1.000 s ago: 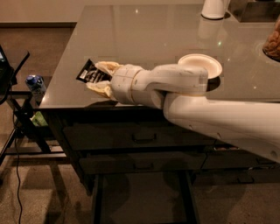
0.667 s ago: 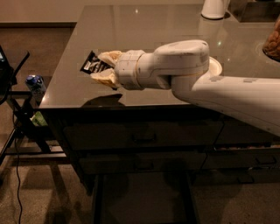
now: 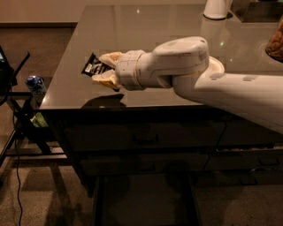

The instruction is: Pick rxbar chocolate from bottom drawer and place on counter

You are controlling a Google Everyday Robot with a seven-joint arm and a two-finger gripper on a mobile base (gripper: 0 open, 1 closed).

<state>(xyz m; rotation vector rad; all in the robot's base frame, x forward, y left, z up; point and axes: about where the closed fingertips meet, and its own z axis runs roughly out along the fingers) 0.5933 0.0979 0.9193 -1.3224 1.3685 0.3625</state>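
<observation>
One gripper (image 3: 105, 69) (above counter (image 3: 132, 26)) grips one rxbar chocolate (image 3: 92, 67).

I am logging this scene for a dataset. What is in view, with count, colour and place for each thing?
rxbar chocolate: 1, black with white print, held above the counter's front left part
counter: 1, glossy grey, over the drawers
handled drawers: several, dark, under the counter
bottom drawer: 1, dark, pulled out, lowest
container: 1, white, counter's far side
dish: 1, white, mostly hidden behind the arm
can: 1, blue, left of the counter
stand: 1, black, by the can
arm: 1, white, reaching from the right
gripper: 1, tan fingers, shut on the bar
</observation>
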